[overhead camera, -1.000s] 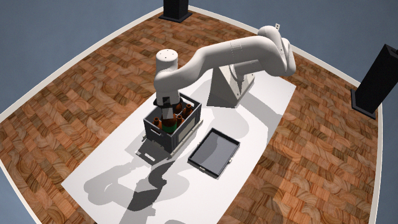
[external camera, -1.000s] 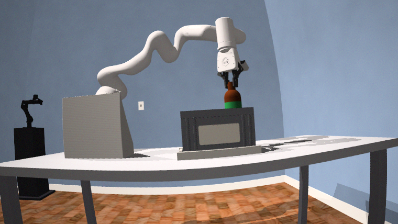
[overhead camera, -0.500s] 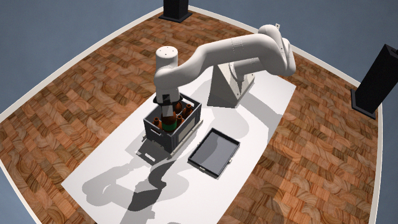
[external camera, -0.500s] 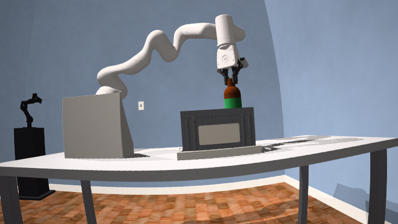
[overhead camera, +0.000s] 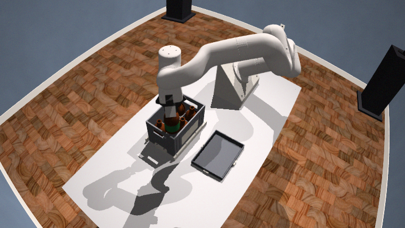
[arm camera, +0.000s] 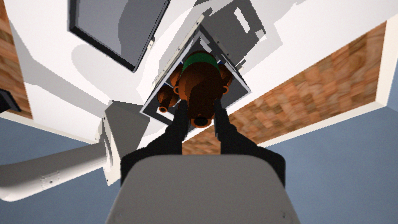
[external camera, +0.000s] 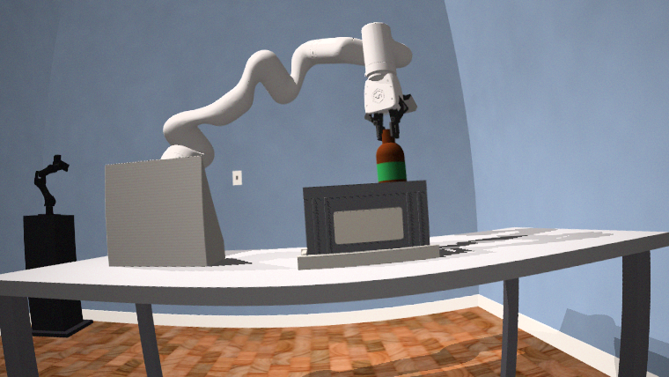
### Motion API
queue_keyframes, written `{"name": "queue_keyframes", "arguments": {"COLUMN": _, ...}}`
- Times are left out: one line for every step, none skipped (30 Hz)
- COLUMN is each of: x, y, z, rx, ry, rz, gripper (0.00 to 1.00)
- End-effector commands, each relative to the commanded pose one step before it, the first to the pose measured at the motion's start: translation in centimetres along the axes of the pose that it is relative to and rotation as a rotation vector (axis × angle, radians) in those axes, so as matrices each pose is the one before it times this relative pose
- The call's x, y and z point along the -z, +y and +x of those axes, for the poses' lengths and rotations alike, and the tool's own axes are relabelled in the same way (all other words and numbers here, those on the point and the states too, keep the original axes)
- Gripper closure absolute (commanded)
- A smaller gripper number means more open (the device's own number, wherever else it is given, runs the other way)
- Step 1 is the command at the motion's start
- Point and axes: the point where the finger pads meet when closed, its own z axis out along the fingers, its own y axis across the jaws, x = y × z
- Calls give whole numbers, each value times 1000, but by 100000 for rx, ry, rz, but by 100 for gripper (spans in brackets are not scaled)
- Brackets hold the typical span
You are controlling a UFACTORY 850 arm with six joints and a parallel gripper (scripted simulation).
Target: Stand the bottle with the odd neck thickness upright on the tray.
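Tool (external camera: 386, 133) around green-banded bottle (external camera: 390, 161) neck; no legible writing.

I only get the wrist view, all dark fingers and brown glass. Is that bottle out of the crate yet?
Observer: Not quite. From the side, the bottle hangs from the gripper by its neck, its green label just above the crate rim, its base hidden behind the wall.
Operator: Are others left inside?
Observer: From above, four bottle necks show in the crate, one near the far corner.
Operator: Where does it go?
Observer: A dark tray lies flat on the table beside the crate, with nothing on it.
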Motion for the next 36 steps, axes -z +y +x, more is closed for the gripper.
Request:
{"name": "queue_keyframes", "arguments": {"x": 175, "y": 38, "z": 42, "rx": 71, "ry": 70, "rz": -200, "gripper": 100}}
{"name": "queue_keyframes", "arguments": {"x": 1, "y": 0, "z": 0, "rx": 0, "ry": 0, "rz": 0, "gripper": 100}}
{"name": "queue_keyframes", "arguments": {"x": 0, "y": 0, "z": 0, "rx": 0, "ry": 0, "rz": 0, "gripper": 100}}
{"name": "queue_keyframes", "arguments": {"x": 0, "y": 0, "z": 0, "rx": 0, "ry": 0, "rz": 0, "gripper": 100}}
{"name": "queue_keyframes", "arguments": {"x": 0, "y": 0, "z": 0, "rx": 0, "ry": 0, "rz": 0, "gripper": 100}}
{"name": "queue_keyframes", "arguments": {"x": 0, "y": 0, "z": 0, "rx": 0, "ry": 0, "rz": 0, "gripper": 100}}
{"name": "queue_keyframes", "arguments": {"x": 0, "y": 0, "z": 0, "rx": 0, "ry": 0, "rz": 0, "gripper": 100}}
{"name": "queue_keyframes", "arguments": {"x": 0, "y": 0, "z": 0, "rx": 0, "ry": 0, "rz": 0, "gripper": 100}}
{"name": "queue_keyframes", "arguments": {"x": 0, "y": 0, "z": 0, "rx": 0, "ry": 0, "rz": 0, "gripper": 100}}
{"name": "queue_keyframes", "arguments": {"x": 0, "y": 0, "z": 0, "rx": 0, "ry": 0, "rz": 0, "gripper": 100}}
{"name": "queue_keyframes", "arguments": {"x": 0, "y": 0, "z": 0, "rx": 0, "ry": 0, "rz": 0, "gripper": 100}}
{"name": "queue_keyframes", "arguments": {"x": 0, "y": 0, "z": 0, "rx": 0, "ry": 0, "rz": 0, "gripper": 100}}
{"name": "queue_keyframes", "arguments": {"x": 1, "y": 0, "z": 0, "rx": 0, "ry": 0, "rz": 0, "gripper": 100}}
{"name": "queue_keyframes", "arguments": {"x": 0, "y": 0, "z": 0, "rx": 0, "ry": 0, "rz": 0, "gripper": 100}}
{"name": "queue_keyframes", "arguments": {"x": 0, "y": 0, "z": 0, "rx": 0, "ry": 0, "rz": 0, "gripper": 100}}
{"name": "queue_keyframes", "arguments": {"x": 4, "y": 0, "z": 0, "rx": 0, "ry": 0, "rz": 0, "gripper": 100}}
{"name": "queue_keyframes", "arguments": {"x": 11, "y": 0, "z": 0, "rx": 0, "ry": 0, "rz": 0, "gripper": 100}}
{"name": "queue_keyframes", "arguments": {"x": 21, "y": 0, "z": 0, "rx": 0, "ry": 0, "rz": 0, "gripper": 100}}
{"name": "queue_keyframes", "arguments": {"x": 31, "y": 0, "z": 0, "rx": 0, "ry": 0, "rz": 0, "gripper": 100}}
{"name": "queue_keyframes", "arguments": {"x": 43, "y": 0, "z": 0, "rx": 0, "ry": 0, "rz": 0, "gripper": 100}}
{"name": "queue_keyframes", "arguments": {"x": 56, "y": 0, "z": 0, "rx": 0, "ry": 0, "rz": 0, "gripper": 100}}
{"name": "queue_keyframes", "arguments": {"x": 68, "y": 0, "z": 0, "rx": 0, "ry": 0, "rz": 0, "gripper": 100}}
{"name": "queue_keyframes", "arguments": {"x": 80, "y": 0, "z": 0, "rx": 0, "ry": 0, "rz": 0, "gripper": 100}}
{"name": "queue_keyframes", "arguments": {"x": 91, "y": 0, "z": -1, "rx": 0, "ry": 0, "rz": 0, "gripper": 100}}
{"name": "queue_keyframes", "arguments": {"x": 100, "y": 0, "z": -1, "rx": 0, "ry": 0, "rz": 0, "gripper": 100}}
{"name": "queue_keyframes", "arguments": {"x": 107, "y": 0, "z": 0, "rx": 0, "ry": 0, "rz": 0, "gripper": 100}}
{"name": "queue_keyframes", "arguments": {"x": 113, "y": 0, "z": 0, "rx": 0, "ry": 0, "rz": 0, "gripper": 100}}
{"name": "queue_keyframes", "arguments": {"x": 117, "y": 0, "z": -1, "rx": 0, "ry": 0, "rz": 0, "gripper": 100}}
{"name": "queue_keyframes", "arguments": {"x": 119, "y": -1, "z": -1, "rx": 0, "ry": 0, "rz": 0, "gripper": 100}}
{"name": "queue_keyframes", "arguments": {"x": 118, "y": 0, "z": 0, "rx": 0, "ry": 1, "rz": 0, "gripper": 100}}
{"name": "queue_keyframes", "arguments": {"x": 0, "y": 0, "z": 0, "rx": 0, "ry": 0, "rz": 0, "gripper": 100}}
{"name": "queue_keyframes", "arguments": {"x": 0, "y": 0, "z": 0, "rx": 0, "ry": 0, "rz": 0, "gripper": 100}}
{"name": "queue_keyframes", "arguments": {"x": 116, "y": 0, "z": 0, "rx": 0, "ry": 0, "rz": 0, "gripper": 100}}
{"name": "queue_keyframes", "arguments": {"x": 112, "y": 0, "z": -1, "rx": 0, "ry": 0, "rz": 0, "gripper": 100}}
{"name": "queue_keyframes", "arguments": {"x": 106, "y": -1, "z": -1, "rx": 0, "ry": 0, "rz": 0, "gripper": 100}}
{"name": "queue_keyframes", "arguments": {"x": 97, "y": 0, "z": 0, "rx": 0, "ry": 0, "rz": 0, "gripper": 100}}
